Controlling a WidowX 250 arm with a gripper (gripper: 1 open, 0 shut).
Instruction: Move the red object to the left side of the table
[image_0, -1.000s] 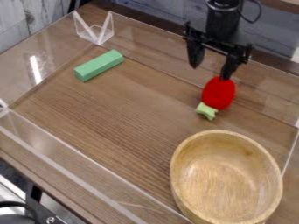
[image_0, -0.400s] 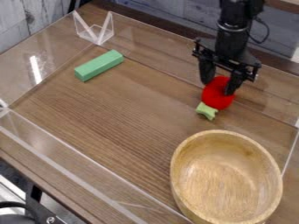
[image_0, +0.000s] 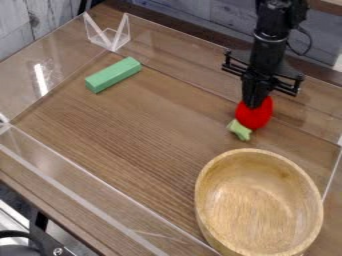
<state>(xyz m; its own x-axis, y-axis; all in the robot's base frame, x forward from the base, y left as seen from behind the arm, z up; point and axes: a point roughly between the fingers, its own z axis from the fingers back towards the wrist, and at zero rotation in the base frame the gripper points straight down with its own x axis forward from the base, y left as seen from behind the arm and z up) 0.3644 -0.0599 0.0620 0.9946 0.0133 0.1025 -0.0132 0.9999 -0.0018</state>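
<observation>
The red object, a small strawberry-like toy with a light green leafy end, lies on the brown wood-grain table at the right, just above the wooden bowl. My black gripper comes straight down onto its top, and the fingers are shut on the red body. The toy still rests on the tabletop. The fingertips themselves are partly hidden against the red.
A round wooden bowl fills the near right corner. A green rectangular block lies at the far left. Low clear acrylic walls edge the table, with a clear folded piece at the back left.
The gripper has come down over the red object and closed on it; a second ago it hung open above it. The toy has hardly shifted.
</observation>
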